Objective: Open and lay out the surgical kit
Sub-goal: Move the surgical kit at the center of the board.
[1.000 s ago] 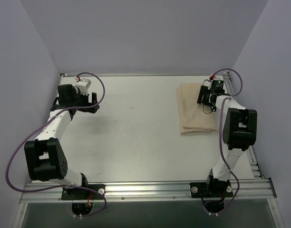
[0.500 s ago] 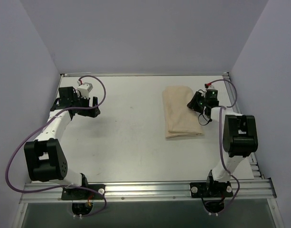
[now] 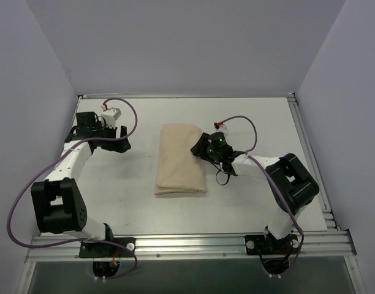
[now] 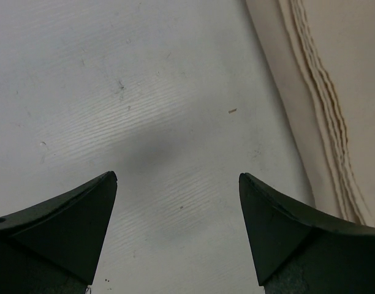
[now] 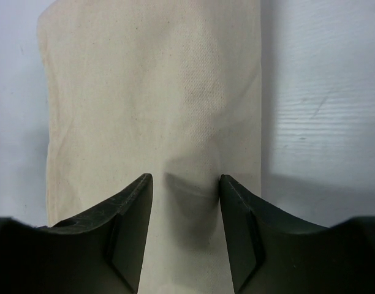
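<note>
The cloth wrap (image 3: 178,160) is lying folded shut near the middle of the table (image 3: 138,205). Its long axis is running from the far side toward my edge, with the near end leaning slightly toward the left arm's side. Nothing of the contents is showing; I am seeing only beige cloth. The left wrist view is showing the stacked fold edges along the side of the bundle that faces the left arm.

The right gripper (image 3: 201,149) is sitting on the bundle's right long edge, up toward the far end. In its own wrist view the fingers (image 5: 129,226) are standing partway closed, with a shadowed pucker of cloth rising between them. I am reading that as a press pushing the wrap along, not a pinch.

The left gripper (image 3: 121,139) is hovering over bare table on the opposite side, level with the far end of the bundle and a little apart from it. Its jaws are standing wide open with nothing between them.

I am judging that the coming move turns on the wrap lying crosswise between the two arms, with its long edges facing one arm each. The right arm is nearer and is already on the cloth. The layered edge is facing the left jaws and lying just off to their right. I am expecting to bring the left in sideways to catch that edge while the right is holding, so the fold can be peeled across the short axis.
</note>
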Tool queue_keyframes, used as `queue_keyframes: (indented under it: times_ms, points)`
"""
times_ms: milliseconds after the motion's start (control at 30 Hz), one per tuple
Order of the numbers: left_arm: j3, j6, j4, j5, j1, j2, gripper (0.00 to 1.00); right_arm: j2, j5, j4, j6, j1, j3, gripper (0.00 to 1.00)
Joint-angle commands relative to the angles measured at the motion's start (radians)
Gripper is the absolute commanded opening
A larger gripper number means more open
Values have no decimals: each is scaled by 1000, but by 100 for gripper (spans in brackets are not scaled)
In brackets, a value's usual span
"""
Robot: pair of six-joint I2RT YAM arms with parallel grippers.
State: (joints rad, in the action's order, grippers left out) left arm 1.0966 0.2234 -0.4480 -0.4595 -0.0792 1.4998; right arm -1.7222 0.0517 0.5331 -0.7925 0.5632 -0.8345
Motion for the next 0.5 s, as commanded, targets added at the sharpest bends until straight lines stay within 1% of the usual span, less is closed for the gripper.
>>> queue_keyframes:
  times_ms: [0, 67, 167, 233, 267, 300, 333, 367, 400, 433, 467]
  points:
    - [54, 19, -32, -54, 12, 13, 90, -11, -121, 70, -99, 75, -47, 44]
    - [59, 19, -41, -71, 24, 31, 90, -39, -113, 65, -96, 79, -64, 44]
    - [65, 33, -69, -103, 39, 50, 87, -37, -119, 58, -77, 79, -77, 44]
    - [66, 45, -86, -111, 48, 57, 86, -19, -145, 18, -45, 81, -92, 45]
    - [66, 48, -90, -111, 52, 59, 85, 8, -185, -5, -21, 86, -103, 46]
    - [66, 51, -98, -113, 50, 59, 83, 24, -209, -33, 43, 92, -118, 49]
    - [66, 51, -101, -107, 48, 56, 83, 33, -236, -110, 80, 99, -139, 50]
    - [65, 53, -104, -96, 48, 51, 82, 50, -263, -157, 120, 124, -199, 52]
    - [59, 53, -103, -82, 38, 47, 82, 53, -320, -244, 160, 142, -234, 57]
    - [55, 45, -103, -53, 32, 36, 82, 55, -351, -283, 241, 165, -268, 59]
    - [52, 42, -100, -39, 24, 30, 82, 47, -380, -312, 280, 225, -334, 61]
